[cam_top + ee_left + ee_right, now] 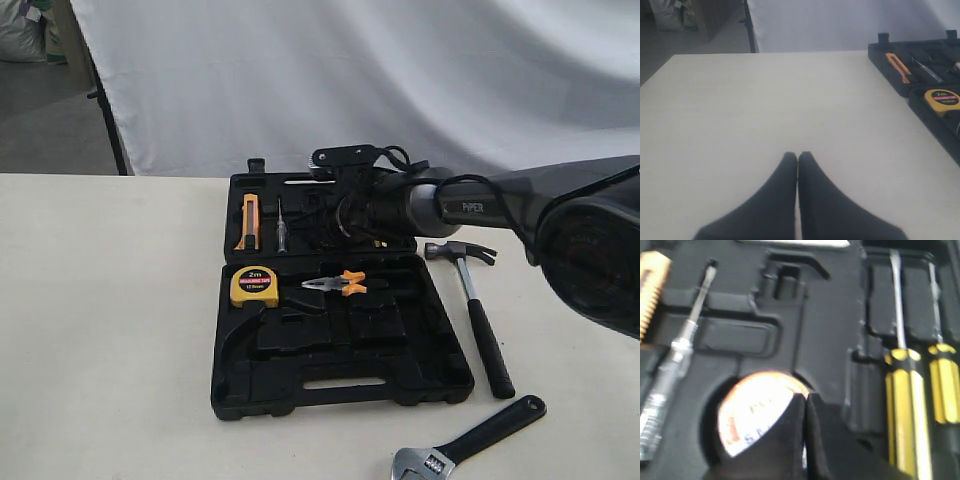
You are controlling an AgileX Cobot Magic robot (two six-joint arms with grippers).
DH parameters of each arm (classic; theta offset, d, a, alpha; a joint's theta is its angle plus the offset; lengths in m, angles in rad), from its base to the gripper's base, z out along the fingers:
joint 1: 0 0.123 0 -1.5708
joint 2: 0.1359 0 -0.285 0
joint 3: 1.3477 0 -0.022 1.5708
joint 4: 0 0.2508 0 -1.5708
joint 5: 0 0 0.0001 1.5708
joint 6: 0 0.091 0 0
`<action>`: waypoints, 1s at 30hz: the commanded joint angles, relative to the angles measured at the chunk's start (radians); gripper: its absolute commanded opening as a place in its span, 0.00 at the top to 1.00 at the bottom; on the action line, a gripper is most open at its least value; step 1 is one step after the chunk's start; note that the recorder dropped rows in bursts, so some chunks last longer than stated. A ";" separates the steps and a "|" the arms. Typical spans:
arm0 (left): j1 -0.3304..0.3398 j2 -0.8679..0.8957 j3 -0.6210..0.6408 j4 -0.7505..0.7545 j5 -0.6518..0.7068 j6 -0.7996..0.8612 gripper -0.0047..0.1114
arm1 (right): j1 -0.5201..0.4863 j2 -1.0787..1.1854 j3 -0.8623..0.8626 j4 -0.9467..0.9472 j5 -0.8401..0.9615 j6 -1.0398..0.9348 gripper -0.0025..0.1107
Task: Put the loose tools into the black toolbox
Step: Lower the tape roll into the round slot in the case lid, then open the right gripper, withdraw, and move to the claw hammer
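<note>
Right wrist view blurred: small blue-red-white tape roll (752,410) half hidden behind right gripper (806,399), print unreadable. Exterior view: silver adjustable wrench with black handle (472,438), head clipped by bottom edge. Left wrist view: large black moulded-plastic toolbox (880,59) cut off by frame edge.

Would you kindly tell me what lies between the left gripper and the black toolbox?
Nothing but bare table, as the left wrist view shows, between the left gripper and the black toolbox.
</note>
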 commanded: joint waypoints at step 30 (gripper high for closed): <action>0.025 -0.003 -0.003 0.004 -0.007 -0.005 0.95 | 0.022 -0.043 0.000 -0.004 0.033 -0.010 0.98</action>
